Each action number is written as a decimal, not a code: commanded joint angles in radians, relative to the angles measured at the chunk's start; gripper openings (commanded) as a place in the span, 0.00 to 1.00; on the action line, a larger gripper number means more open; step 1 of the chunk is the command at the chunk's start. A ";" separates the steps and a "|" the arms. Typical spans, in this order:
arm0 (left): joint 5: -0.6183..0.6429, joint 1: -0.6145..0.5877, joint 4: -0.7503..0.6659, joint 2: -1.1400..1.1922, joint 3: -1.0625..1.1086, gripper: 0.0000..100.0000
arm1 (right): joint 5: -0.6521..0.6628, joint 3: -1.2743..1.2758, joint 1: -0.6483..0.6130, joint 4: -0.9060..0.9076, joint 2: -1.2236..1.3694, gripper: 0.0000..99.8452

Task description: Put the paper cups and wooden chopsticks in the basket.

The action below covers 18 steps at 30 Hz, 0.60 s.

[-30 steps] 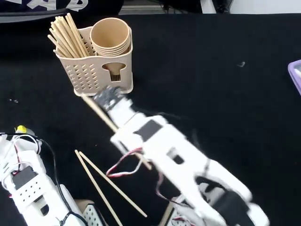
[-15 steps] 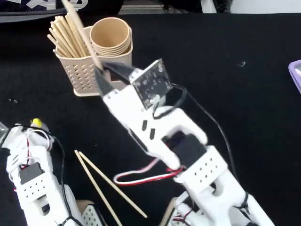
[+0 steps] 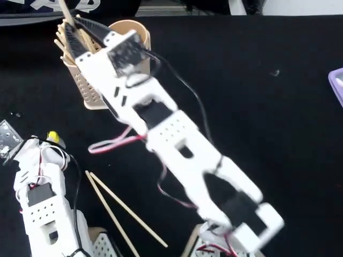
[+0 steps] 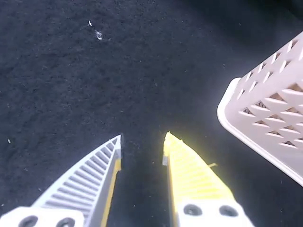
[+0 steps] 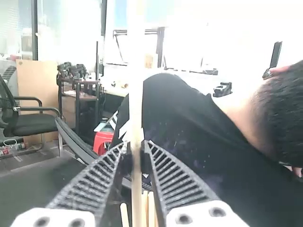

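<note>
i have my right claw (image 3: 75,36) above the basket (image 3: 92,88), pinching one wooden chopstick (image 5: 136,71) upright between its fingers, right over the bundle of chopsticks (image 3: 63,45) standing in one compartment of the basket. the stacked paper cups (image 3: 140,31) sit in the basket's other compartment, partly hidden by the arm. two loose chopsticks (image 3: 122,211) lie side by side on the black table (image 3: 268,107), well apart from the basket on the arms' side. my left claw (image 4: 142,138) hangs low near the basket's wall, fingers spread with nothing between them.
</note>
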 commanded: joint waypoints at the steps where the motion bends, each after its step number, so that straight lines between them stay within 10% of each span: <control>1: -0.009 0.010 -0.015 -0.017 -0.008 0.15 | 0.006 -0.197 0.017 -0.029 0.154 0.01; 18: -0.009 0.010 -0.017 -0.017 -0.008 0.15 | 0.006 -0.266 0.040 0.295 0.219 0.13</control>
